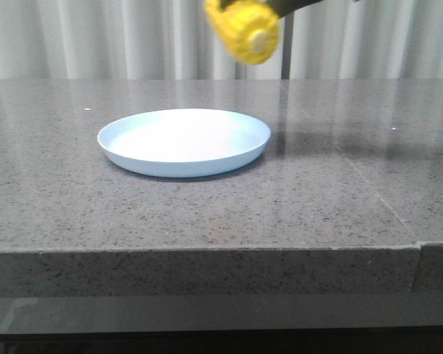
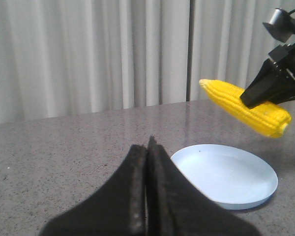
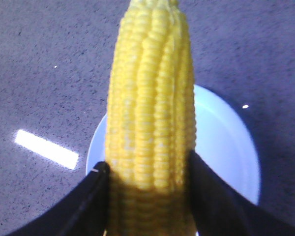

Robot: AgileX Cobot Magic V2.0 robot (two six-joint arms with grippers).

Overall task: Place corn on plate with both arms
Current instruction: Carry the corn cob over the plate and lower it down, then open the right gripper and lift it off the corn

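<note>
The yellow corn (image 1: 245,31) hangs in the air at the top of the front view, above the far right rim of the pale blue plate (image 1: 184,140). My right gripper (image 3: 147,169) is shut on the corn (image 3: 150,118), one finger on each side, with the plate (image 3: 226,147) below it. In the left wrist view the right gripper (image 2: 265,91) holds the corn (image 2: 246,107) tilted above the plate (image 2: 226,177). My left gripper (image 2: 147,147) is shut and empty, over the table beside the plate. It does not show in the front view.
The plate sits on a speckled grey stone table (image 1: 317,199) with a seam on the right. White curtains (image 1: 96,37) hang behind the table's far edge. The table's front edge (image 1: 207,254) is near the camera.
</note>
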